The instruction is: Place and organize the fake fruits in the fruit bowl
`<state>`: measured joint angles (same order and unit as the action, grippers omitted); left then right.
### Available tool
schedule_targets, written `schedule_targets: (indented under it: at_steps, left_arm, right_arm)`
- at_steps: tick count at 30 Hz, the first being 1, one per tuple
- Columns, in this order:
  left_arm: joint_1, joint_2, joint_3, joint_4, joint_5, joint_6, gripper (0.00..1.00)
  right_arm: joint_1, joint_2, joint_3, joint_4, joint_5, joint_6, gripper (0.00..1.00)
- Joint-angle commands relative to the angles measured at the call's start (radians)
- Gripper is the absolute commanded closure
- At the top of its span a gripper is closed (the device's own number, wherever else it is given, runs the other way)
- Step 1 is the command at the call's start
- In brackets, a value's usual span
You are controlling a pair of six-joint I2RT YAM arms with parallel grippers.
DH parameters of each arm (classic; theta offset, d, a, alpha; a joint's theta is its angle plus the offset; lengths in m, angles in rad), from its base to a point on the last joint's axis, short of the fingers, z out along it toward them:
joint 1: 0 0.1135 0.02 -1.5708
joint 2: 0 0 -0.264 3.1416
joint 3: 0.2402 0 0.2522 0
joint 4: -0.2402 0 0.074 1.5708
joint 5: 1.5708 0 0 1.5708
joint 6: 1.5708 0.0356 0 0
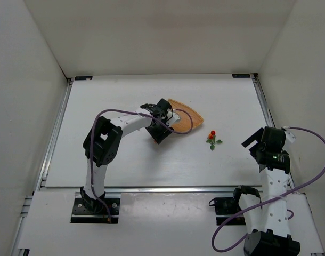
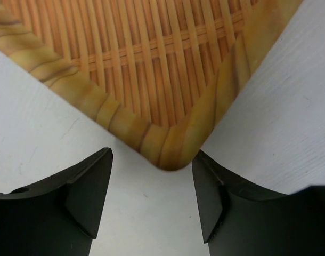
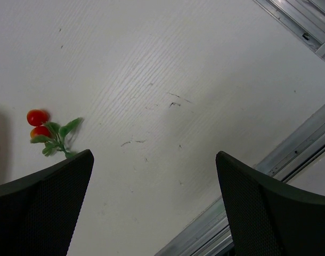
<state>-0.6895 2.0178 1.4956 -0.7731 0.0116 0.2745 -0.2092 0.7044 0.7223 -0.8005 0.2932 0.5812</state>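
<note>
The light-brown fruit bowl lies at mid-table; in the left wrist view it shows a woven slat floor and a rounded corner. My left gripper is open and empty, low over the table at the bowl's near-left corner, which sits just ahead of the gap between the fingers. The red-orange fruit cluster with green leaves lies on the table right of the bowl, outside it, and also shows in the right wrist view. My right gripper is open and empty, right of the cluster. A bit of a small red thing shows at my left gripper's near edge.
White walls enclose the table on three sides. Metal rails run along the table's left, right and near edges; one shows in the right wrist view. A purple cable loops from the left arm over the bowl.
</note>
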Motion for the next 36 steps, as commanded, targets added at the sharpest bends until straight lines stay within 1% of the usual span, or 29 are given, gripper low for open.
schedule_targets:
  at_steps: [1,4,6,7,9,11,13,14,16,17,19,20,23,26,29,33,35,36]
  left_arm:
    - [-0.005,0.015,0.029,0.014,0.034,-0.009,0.29]
    - [-0.005,0.025,0.020,0.014,0.034,-0.009,0.32]
    - [-0.005,0.025,0.009,0.014,0.044,-0.009,0.36]
    - [-0.005,0.035,0.009,0.014,0.044,-0.009,0.36]
    - [-0.005,0.035,0.009,0.014,0.044,-0.018,0.40]
    - [-0.005,0.044,0.020,0.014,0.053,-0.018,0.48]
    - [-0.005,0.044,0.029,0.014,0.053,-0.018,0.50]
    - [-0.005,0.044,0.029,0.014,0.053,-0.018,0.57]
    - [-0.005,0.044,0.029,0.014,0.042,-0.018,0.62]
    - [0.004,0.033,0.029,0.014,0.042,-0.018,0.66]
    - [0.004,0.006,0.008,0.014,0.031,-0.018,0.70]
    - [0.004,-0.010,-0.003,0.014,0.021,-0.018,0.70]
    - [0.004,-0.085,-0.058,0.014,-0.024,-0.018,0.76]
    - [0.004,-0.187,-0.098,-0.020,-0.059,-0.008,0.77]
    - [0.004,-0.246,-0.098,-0.064,-0.071,0.017,0.77]
    - [0.004,-0.362,-0.107,-0.064,-0.062,0.026,0.77]
    - [0.004,-0.372,-0.063,-0.042,-0.062,0.026,0.77]
    - [0.004,-0.372,-0.020,-0.031,-0.062,0.026,0.76]
  right_arm:
    - [-0.002,0.001,0.043,0.011,0.029,-0.026,0.00]
    - [-0.002,0.001,0.043,0.011,0.038,-0.037,0.00]
    - [-0.002,0.001,0.052,0.011,0.049,-0.037,0.00]
    - [-0.002,0.001,0.052,0.011,0.049,-0.037,0.00]
    - [-0.002,0.001,0.052,0.011,0.049,-0.037,0.00]
    - [-0.002,0.001,0.062,0.001,0.049,-0.037,0.00]
    - [-0.002,0.001,0.062,0.001,0.049,-0.037,0.00]
    - [-0.002,0.001,0.071,0.001,0.058,-0.037,0.00]
    - [-0.002,0.001,0.071,-0.008,0.058,-0.037,0.00]
    - [-0.002,-0.008,0.071,-0.008,0.058,-0.037,0.00]
    - [-0.002,-0.008,0.071,-0.008,0.058,-0.037,0.00]
    - [-0.002,-0.008,0.071,-0.008,0.058,-0.037,0.00]
    - [-0.002,-0.008,0.071,-0.008,0.046,-0.037,0.00]
    - [-0.002,-0.008,0.049,0.001,0.001,-0.037,0.00]
    - [-0.002,0.036,0.023,0.023,-0.057,-0.047,0.00]
    - [-0.002,0.119,-0.014,0.092,-0.259,-0.107,0.00]
    - [-0.002,0.180,-0.024,0.119,-0.380,-0.116,0.00]
    - [0.007,0.222,-0.024,0.130,-0.391,-0.116,0.00]
